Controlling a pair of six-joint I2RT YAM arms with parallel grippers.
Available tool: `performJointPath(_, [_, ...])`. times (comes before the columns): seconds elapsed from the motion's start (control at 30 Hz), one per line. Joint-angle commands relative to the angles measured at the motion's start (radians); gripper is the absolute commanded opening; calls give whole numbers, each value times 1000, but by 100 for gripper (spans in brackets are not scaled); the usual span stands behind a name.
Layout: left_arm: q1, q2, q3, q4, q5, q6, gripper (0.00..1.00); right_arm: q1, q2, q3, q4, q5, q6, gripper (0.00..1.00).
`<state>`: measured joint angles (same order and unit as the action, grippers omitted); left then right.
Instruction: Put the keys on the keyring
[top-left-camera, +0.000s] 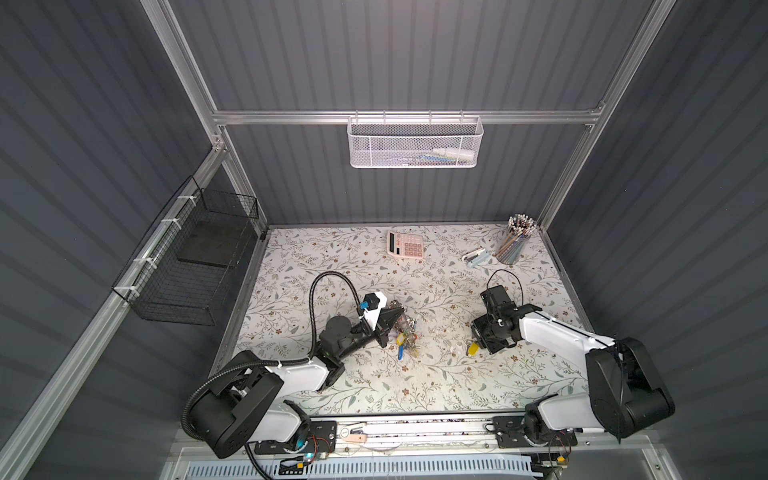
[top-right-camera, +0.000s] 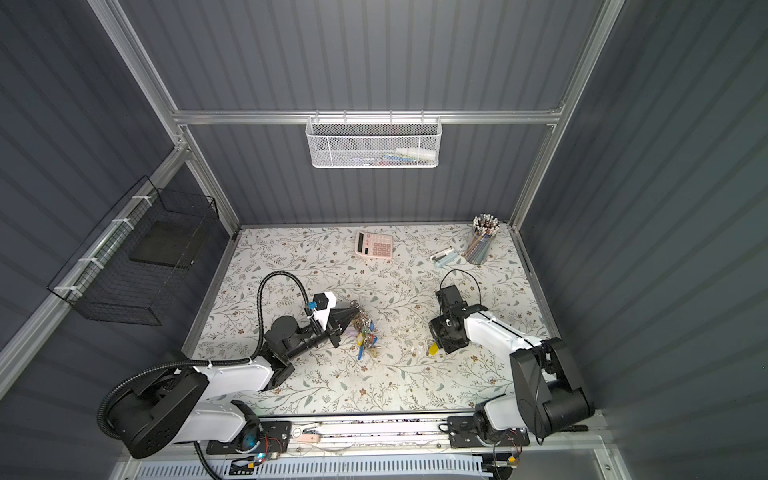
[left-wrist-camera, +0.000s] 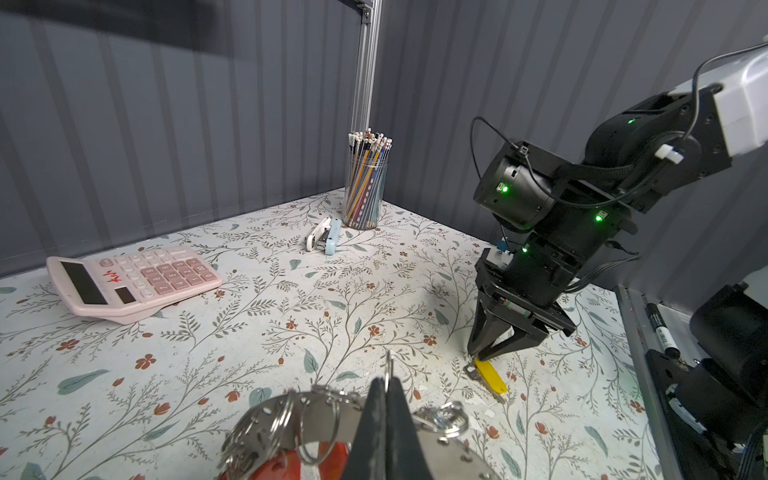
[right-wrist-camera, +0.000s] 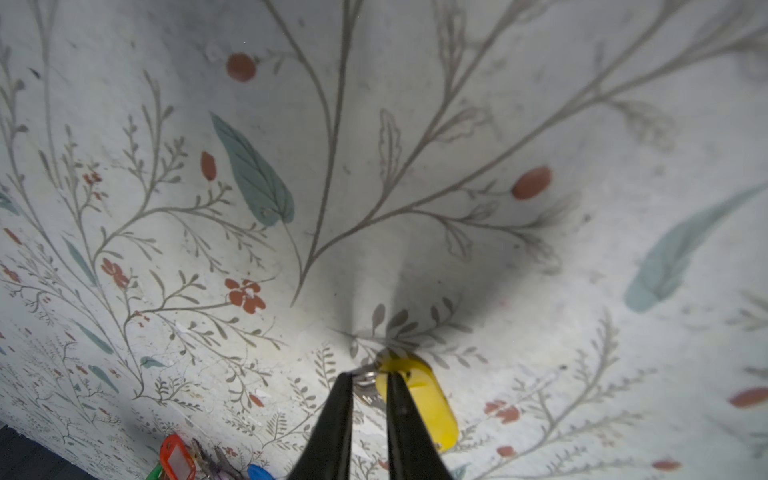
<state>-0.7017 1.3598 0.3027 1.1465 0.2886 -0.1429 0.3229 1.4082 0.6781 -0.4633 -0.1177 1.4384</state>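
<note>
Keyring (top-left-camera: 406, 328) (left-wrist-camera: 266, 419): large flat silver ring hung with small split rings, keys and coloured tags. It sits over the counter (top-left-camera: 316, 266), well in front of the calculator (top-left-camera: 405, 245), toward the arm bases. It is tipped up rather than lying flat. Whether its lower edge rests on the counter cannot be told. In the left wrist view the band runs crosswise behind the fingertips, with red tags (left-wrist-camera: 282, 465) under it. In both top views the tags trail from the side away from the calculator. The blue tag (top-left-camera: 401, 353) has its long axis pointing away from the calculator.

Left fingers (left-wrist-camera: 374, 415): pressed together and clamped on the keyring's edge. A thin loop of ring wire stands up at their tips.

Yellow-tagged key (top-left-camera: 471, 349) (right-wrist-camera: 424, 403): loose and flat on the counter, well apart from the calculator, toward the front and off to the right arm's side. The ring end of its long axis is nearer the calculator. The free end points away from it, toward the counter's front edge. The blade is mostly hidden.

Right fingers (right-wrist-camera: 336, 415): aimed steeply down with their tips at the counter. A narrow gap separates them, and they are part open at the small silver ring at the tag's end.

Stapler (top-left-camera: 476, 257) and pencil cup (top-left-camera: 513, 245): near the calculator on the right arm's side, along the back wall.
</note>
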Motion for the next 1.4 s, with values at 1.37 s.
performJointPath(1.37, [-2,-29,19,84,72,-29,0,-272,9,-236,589,-471,-683,50])
